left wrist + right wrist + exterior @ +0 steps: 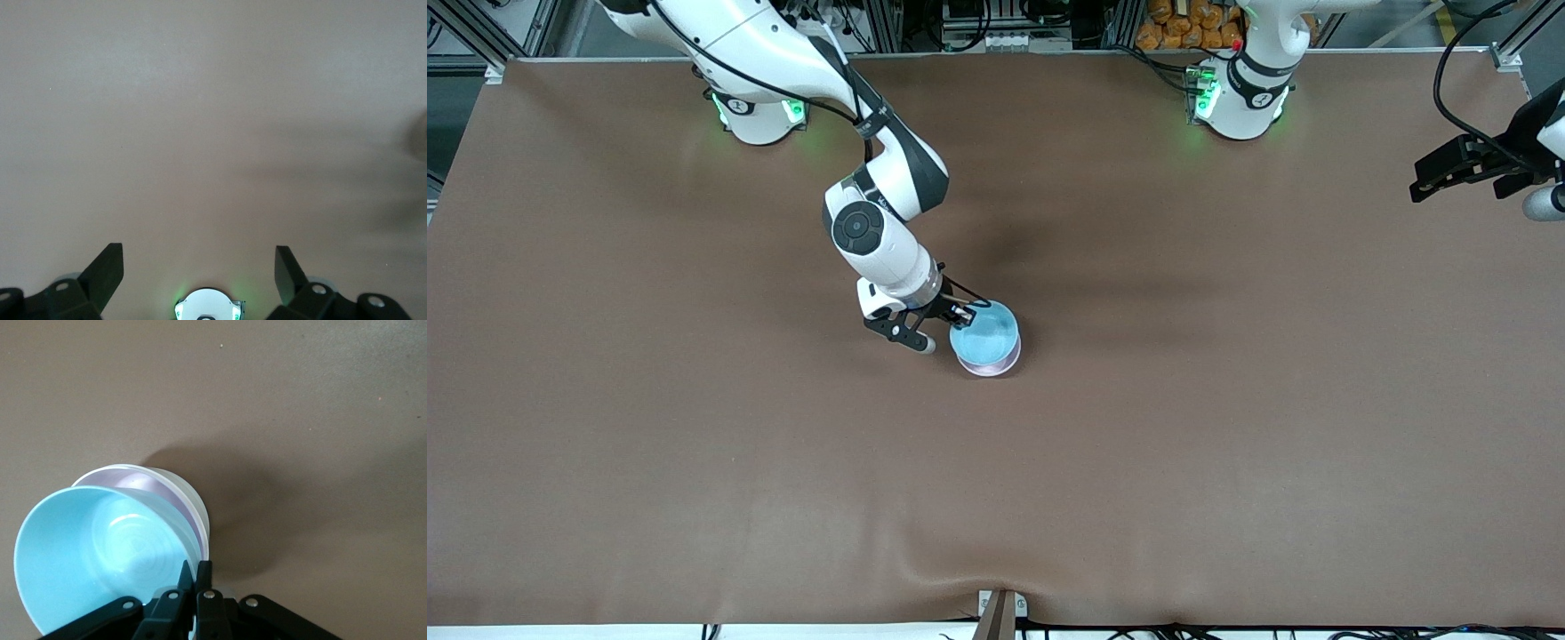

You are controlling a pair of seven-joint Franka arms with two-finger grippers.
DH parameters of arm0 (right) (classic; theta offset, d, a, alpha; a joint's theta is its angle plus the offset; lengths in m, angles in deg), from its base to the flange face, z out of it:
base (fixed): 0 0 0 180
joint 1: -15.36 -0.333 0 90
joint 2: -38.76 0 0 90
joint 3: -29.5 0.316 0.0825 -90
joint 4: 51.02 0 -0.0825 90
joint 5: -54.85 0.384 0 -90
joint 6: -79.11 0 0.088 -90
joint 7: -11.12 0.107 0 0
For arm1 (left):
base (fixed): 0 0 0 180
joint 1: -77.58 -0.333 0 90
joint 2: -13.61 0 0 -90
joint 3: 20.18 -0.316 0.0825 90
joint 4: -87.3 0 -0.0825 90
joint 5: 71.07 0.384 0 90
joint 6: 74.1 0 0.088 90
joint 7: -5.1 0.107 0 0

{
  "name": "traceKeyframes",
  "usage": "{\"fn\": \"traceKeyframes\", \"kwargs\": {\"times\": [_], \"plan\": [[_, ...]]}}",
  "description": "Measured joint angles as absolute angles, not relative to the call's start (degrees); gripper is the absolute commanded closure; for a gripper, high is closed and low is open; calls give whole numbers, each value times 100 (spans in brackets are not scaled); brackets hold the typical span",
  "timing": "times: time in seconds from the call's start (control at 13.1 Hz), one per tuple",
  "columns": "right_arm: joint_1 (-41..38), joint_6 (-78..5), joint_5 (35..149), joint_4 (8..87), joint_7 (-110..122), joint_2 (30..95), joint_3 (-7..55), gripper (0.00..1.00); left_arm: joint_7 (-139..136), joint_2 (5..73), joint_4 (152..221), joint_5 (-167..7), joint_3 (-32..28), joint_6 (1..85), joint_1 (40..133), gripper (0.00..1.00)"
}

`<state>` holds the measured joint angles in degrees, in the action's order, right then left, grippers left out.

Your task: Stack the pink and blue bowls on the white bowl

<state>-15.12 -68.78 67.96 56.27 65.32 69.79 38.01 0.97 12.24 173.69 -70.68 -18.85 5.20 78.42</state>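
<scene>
Brown desk (694, 444) carries one stack near its middle: blue bowl (984, 336) in pink bowl (991, 365) on white bowl (185, 492). Right gripper (964, 313) pinches the blue bowl's rim, jaws clamped. Left gripper (199, 270) waits, jaws wide, over the left arm's end.

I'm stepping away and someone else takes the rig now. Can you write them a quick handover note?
Right gripper: shut on the rim of the blue bowl, mid-table.
Left gripper: open, holding nothing, waiting up over the left arm's end of the table.
Bowls: blue bowl sits tilted in the pink bowl, which sits in the white bowl.
Done: pink stacked on white; blue brought onto the stack.
Left: settle the blue bowl level, release, pull the right arm away.
</scene>
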Motion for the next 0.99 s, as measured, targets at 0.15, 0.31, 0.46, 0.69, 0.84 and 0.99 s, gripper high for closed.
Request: {"fn": "traceKeyframes", "kwargs": {"times": [0.15,0.31,0.46,0.69,0.84,0.99], "plan": [[-1513,-6894,6794,5618,6533,6999,3796,1,97,1224,17370,-7068,-1886,520,7842,0],[-1511,-6893,6794,5561,6533,7000,3761,0,97,1226,17373,-7068,-1885,520,7842,0],[-1498,-6866,6794,5474,6533,6989,3728,0,97,1230,17376,-7068,-1884,520,7844,0],[-1172,-6435,6790,5340,6347,6714,3670,0,97,1231,17379,-7069,-1882,520,7845,0],[-645,-5740,6788,5309,5636,6389,3650,0,97,1233,17381,-7069,-1882,520,7844,0],[-81,-5053,6788,5310,4764,6104,3637,0,97,1234,17382,-7069,-1882,520,7843,0]]}}
